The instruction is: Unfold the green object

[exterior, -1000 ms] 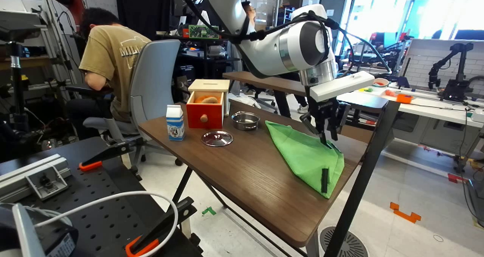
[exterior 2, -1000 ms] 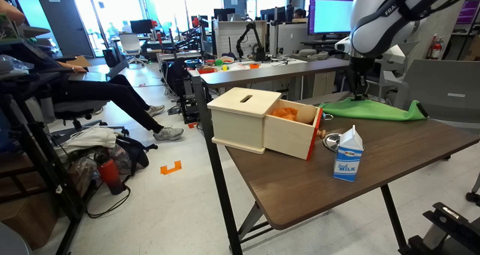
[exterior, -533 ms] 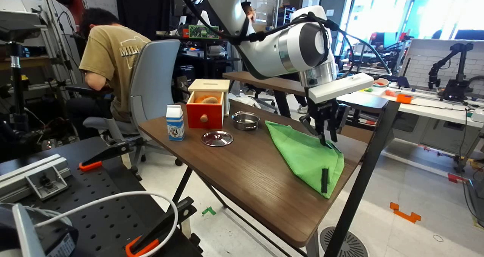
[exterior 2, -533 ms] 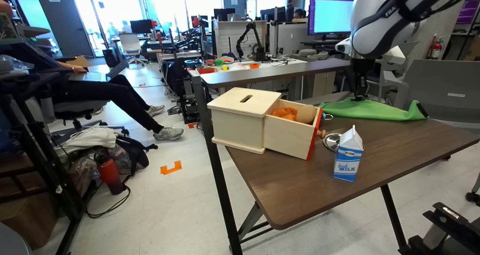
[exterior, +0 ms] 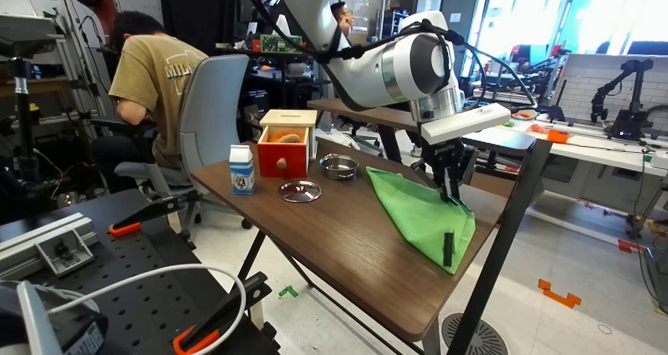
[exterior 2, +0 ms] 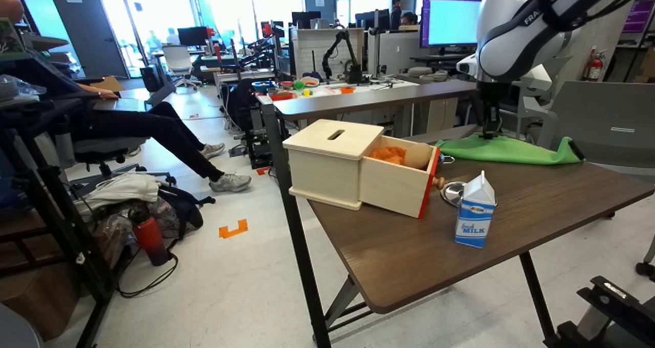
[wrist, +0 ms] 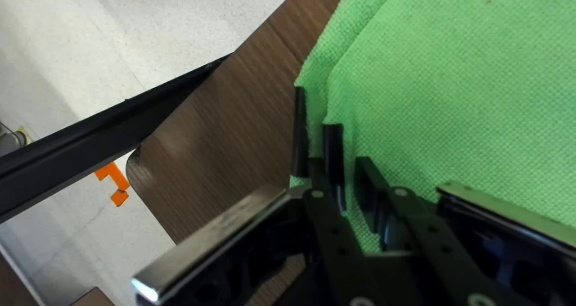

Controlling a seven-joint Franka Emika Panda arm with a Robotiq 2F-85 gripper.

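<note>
A green cloth (exterior: 422, 209) lies folded on the brown table. It also shows in an exterior view (exterior 2: 511, 149) and the wrist view (wrist: 450, 94). A black strip (exterior: 448, 249) sits on its near corner. Two more black strips show at the layered edge in the wrist view, an outer strip (wrist: 300, 130) and an inner strip (wrist: 333, 148). My gripper (exterior: 450, 194) points down at this edge. In the wrist view its fingers (wrist: 340, 164) are partly open. The left finger lies between the two strips; the inner strip is between the fingers, with a gap before the right finger.
A wooden box with an open drawer (exterior: 282, 159) stands at the table's far end, also in an exterior view (exterior 2: 332, 171). A metal pot (exterior: 339, 167), a lid (exterior: 300, 191) and a milk carton (exterior: 242, 169) are nearby. A black post (exterior: 501, 250) runs beside the table edge.
The gripper fingers have moved closer together, and the hand has shifted slightly left and down in an exterior view. The cloth has not visibly moved.
</note>
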